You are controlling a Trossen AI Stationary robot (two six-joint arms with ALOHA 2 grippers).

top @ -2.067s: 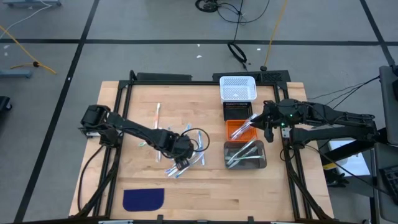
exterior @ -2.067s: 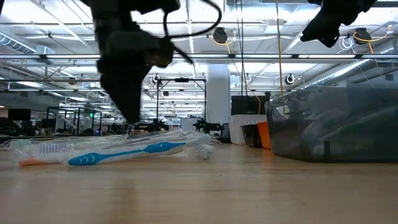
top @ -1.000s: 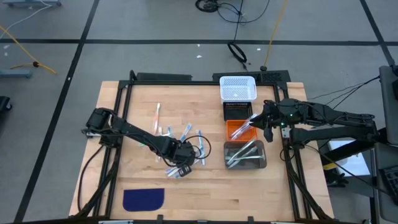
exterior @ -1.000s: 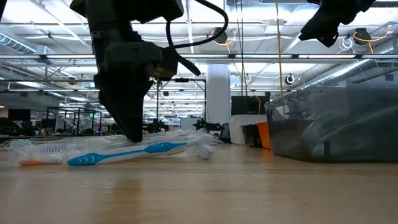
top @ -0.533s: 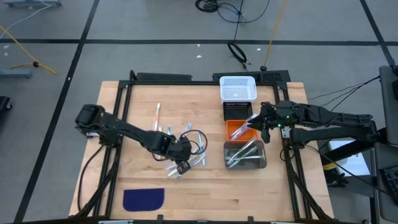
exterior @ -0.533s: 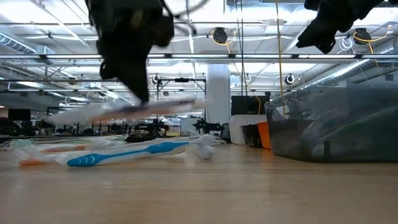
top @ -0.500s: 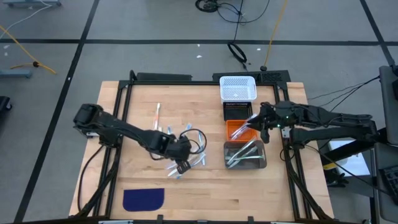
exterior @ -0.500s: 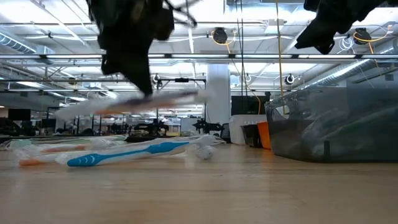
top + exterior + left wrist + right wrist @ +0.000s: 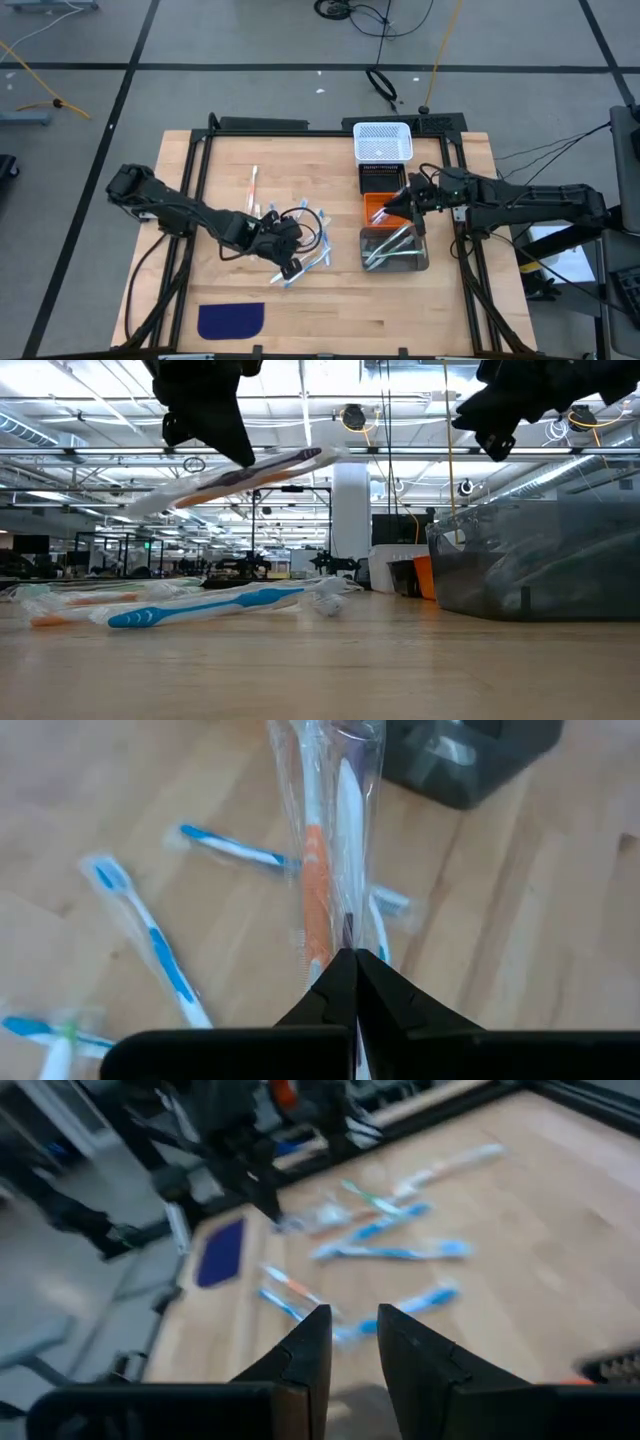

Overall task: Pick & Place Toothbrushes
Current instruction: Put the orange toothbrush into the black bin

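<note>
Orange-accented wrapped toothbrush [image 9: 318, 870], clear sleeve, pinched in left tool [image 9: 351, 982]

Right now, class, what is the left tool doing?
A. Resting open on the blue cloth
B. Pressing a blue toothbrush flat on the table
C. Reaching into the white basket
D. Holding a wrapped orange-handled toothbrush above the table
D: the left tool is shut on a wrapped orange-handled toothbrush, which the low view shows lifted clear of the table.
</note>
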